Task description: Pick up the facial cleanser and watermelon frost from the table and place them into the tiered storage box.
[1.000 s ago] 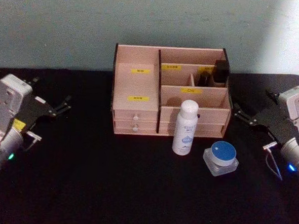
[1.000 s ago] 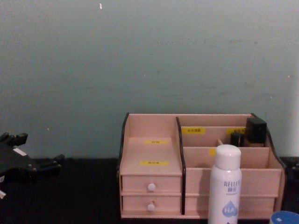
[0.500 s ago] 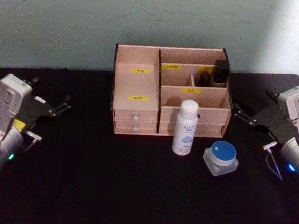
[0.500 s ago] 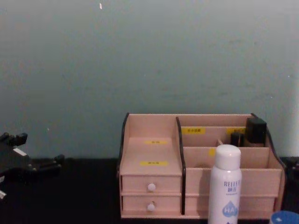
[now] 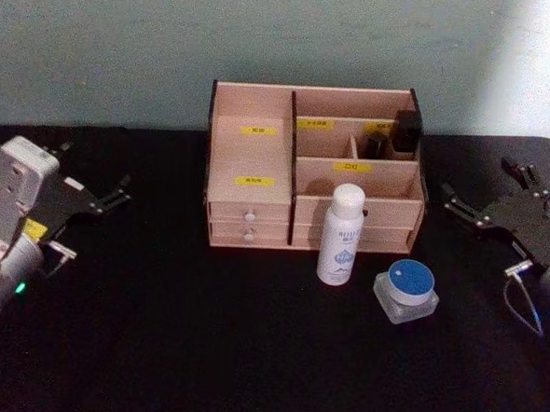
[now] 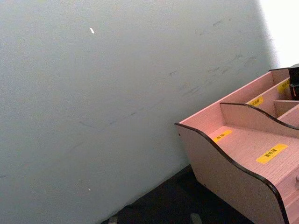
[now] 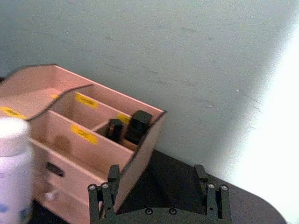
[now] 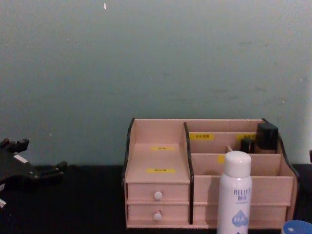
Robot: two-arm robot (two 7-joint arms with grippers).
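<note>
The facial cleanser [image 5: 341, 234], a tall white bottle with blue lettering, stands upright on the black table just in front of the tiered storage box [image 5: 250, 158]. To its right sits the watermelon frost [image 5: 406, 290], a squat clear jar with a blue lid. My left gripper [image 5: 92, 170] is open far to the left of the box. My right gripper [image 5: 473, 176] is open to the right of the box, behind and right of the jar, holding nothing. The right wrist view shows its open fingers [image 7: 105, 189], the box [image 7: 70, 121] and the cleanser [image 7: 14, 168].
Two small black bottles [image 5: 396, 134] stand in the box's back right compartment. The box has two white-knobbed drawers [image 5: 249, 226] at its lower left. A pale green wall [image 8: 156, 58] rises right behind the box. Black tabletop [image 5: 201, 351] stretches in front.
My right arm has shifted to the right and slightly back, away from the box. The left arm, the bottle and the jar have stayed in place.
</note>
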